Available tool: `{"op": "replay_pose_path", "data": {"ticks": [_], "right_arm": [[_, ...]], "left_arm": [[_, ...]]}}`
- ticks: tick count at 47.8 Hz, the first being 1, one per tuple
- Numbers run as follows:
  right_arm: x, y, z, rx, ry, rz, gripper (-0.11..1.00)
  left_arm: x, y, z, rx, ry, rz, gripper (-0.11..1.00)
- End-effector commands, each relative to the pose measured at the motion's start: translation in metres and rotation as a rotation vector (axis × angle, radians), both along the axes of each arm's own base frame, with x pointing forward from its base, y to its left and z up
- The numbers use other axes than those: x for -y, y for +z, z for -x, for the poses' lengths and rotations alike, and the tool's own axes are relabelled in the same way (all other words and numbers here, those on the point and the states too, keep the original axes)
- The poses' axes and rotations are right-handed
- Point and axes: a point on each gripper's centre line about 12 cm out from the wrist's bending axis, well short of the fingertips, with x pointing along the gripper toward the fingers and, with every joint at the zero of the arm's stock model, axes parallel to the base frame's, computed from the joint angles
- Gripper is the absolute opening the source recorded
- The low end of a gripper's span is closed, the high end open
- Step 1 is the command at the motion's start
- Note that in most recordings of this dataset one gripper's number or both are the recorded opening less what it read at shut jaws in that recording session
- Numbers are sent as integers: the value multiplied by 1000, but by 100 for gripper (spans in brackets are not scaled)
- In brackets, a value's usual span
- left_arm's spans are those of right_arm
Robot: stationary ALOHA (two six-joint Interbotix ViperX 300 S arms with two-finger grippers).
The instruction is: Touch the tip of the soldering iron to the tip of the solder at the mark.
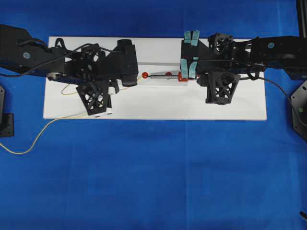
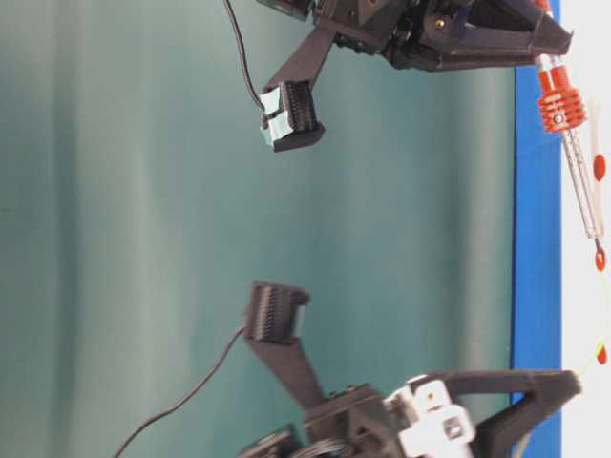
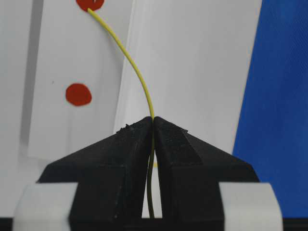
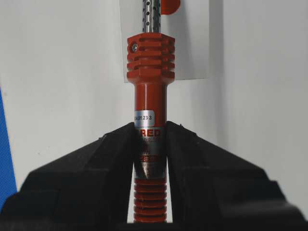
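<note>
Left gripper (image 3: 153,126) jaws clamped on the solder (image 3: 130,62); the yellow wire leaves the jaws and arcs up to a red mark (image 3: 89,4), its tip resting right at that dot; second red dot (image 3: 78,94) sits off to the left of the wire, untouched

Right gripper (image 4: 150,132) jaws clamped on the soldering iron (image 4: 150,91) by its red-orange handle; perforated metal shaft points away from me over the white board (image 1: 158,103)

Overhead view: iron lies roughly level along the board between my two arms, tip toward the left red dot where the solder ends; looks near or at the mark, but I can't tell from here whether the tips actually touch; table-level view shows the shaft end right by a red dot, contact still unclear

My call: the closing move is done; the left arm draws the solder tip back off the mark; keep the right arm still, no sideways drift; wire is springy, so a hard push likely flicks it off the dot; both grips stay firm, no reopening
</note>
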Motion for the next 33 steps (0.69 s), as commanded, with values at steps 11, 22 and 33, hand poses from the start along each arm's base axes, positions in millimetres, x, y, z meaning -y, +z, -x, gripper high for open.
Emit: {"op": "replay_pose_path", "data": {"ticks": [11, 22, 33], "right_arm": [[1, 12, -7, 40, 4, 11, 6], [1, 12, -7, 40, 4, 11, 6], [1, 19, -2, 59, 6, 20, 6]], "left_arm": [[4, 50, 31, 112, -7, -16, 2], [6, 70, 55, 210, 5, -17, 2], [6, 70, 54, 225, 7, -16, 2]]}}
